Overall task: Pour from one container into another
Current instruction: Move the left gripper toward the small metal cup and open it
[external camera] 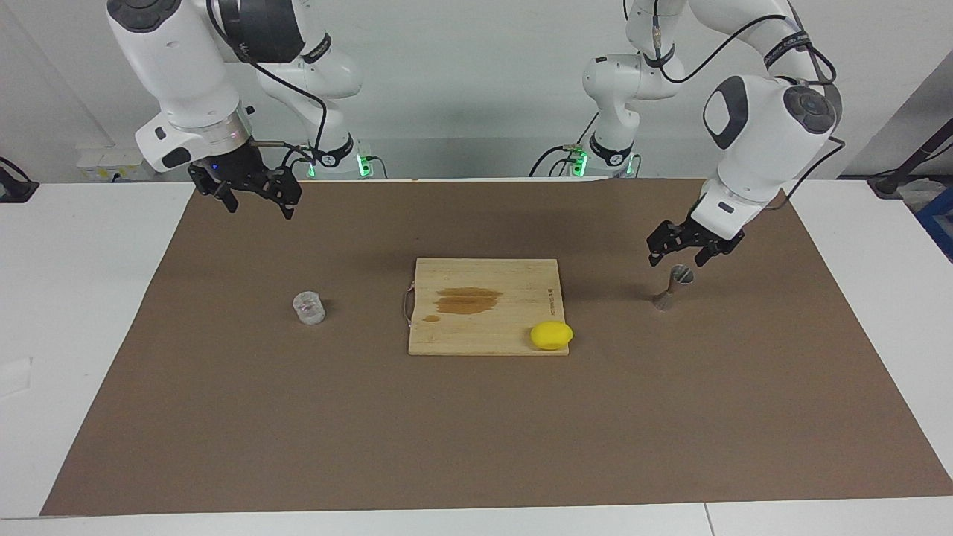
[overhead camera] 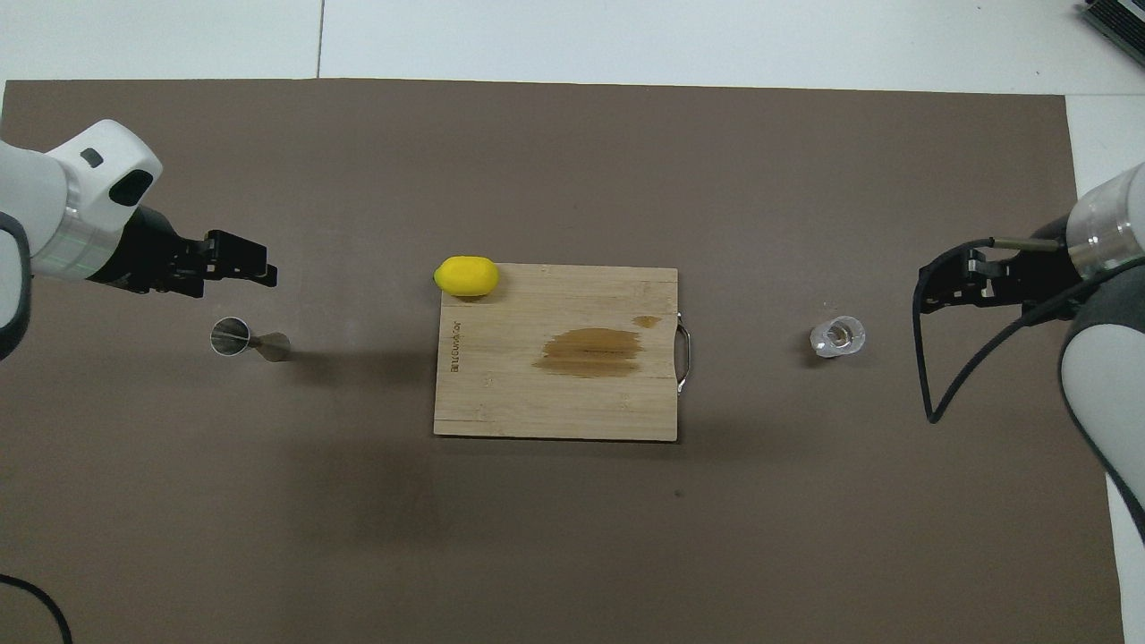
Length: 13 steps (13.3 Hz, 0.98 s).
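Observation:
The clear cup stands on the brown mat toward the right arm's end of the table. The metal jigger stands upright on the mat toward the left arm's end. My left gripper hangs open high above the jigger, tilted, with nothing between its fingers and not touching the jigger. My right gripper waits open and empty, raised high over the mat beside the cup.
A wooden cutting board with a dark wet stain lies in the middle of the brown mat. A yellow lemon rests on the board's corner, on its side toward the jigger.

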Each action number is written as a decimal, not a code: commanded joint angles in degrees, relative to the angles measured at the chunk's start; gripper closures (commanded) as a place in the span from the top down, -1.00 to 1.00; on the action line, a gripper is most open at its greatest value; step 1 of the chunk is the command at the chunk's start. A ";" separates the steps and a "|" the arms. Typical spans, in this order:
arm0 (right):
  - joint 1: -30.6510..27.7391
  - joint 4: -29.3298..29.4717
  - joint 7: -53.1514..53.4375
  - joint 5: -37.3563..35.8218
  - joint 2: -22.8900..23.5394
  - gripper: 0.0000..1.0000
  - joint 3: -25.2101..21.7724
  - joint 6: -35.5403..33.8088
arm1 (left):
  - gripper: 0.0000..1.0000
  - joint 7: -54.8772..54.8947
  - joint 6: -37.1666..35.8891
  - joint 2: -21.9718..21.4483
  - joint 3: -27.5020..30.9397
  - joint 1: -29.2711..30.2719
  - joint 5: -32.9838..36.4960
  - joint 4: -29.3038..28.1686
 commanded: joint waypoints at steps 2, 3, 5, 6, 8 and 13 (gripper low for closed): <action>-0.64 -1.39 -1.25 1.15 -1.20 0.99 0.11 0.42 | 1.00 9.75 -3.75 1.34 -0.22 4.85 -7.08 1.70; -0.64 -1.39 -1.25 1.15 -1.20 0.99 0.11 0.42 | 1.00 12.98 -4.45 2.30 -0.31 6.43 -9.19 1.87; -0.64 -1.39 -1.25 1.15 -1.20 0.99 0.11 0.42 | 1.00 25.17 -6.29 2.93 -0.22 9.42 -14.46 1.70; -0.64 -1.39 -1.25 1.15 -1.20 0.99 0.11 0.42 | 1.00 30.89 -6.56 3.28 -0.22 10.57 -16.31 1.35; -0.64 -1.39 -1.25 1.15 -1.20 0.99 0.11 0.42 | 1.00 40.82 -7.96 3.89 -0.13 12.85 -20.44 1.08; -0.64 -1.30 -1.25 1.15 -1.20 0.99 0.11 0.42 | 1.00 71.24 -9.19 7.67 -0.22 17.07 -28.00 0.82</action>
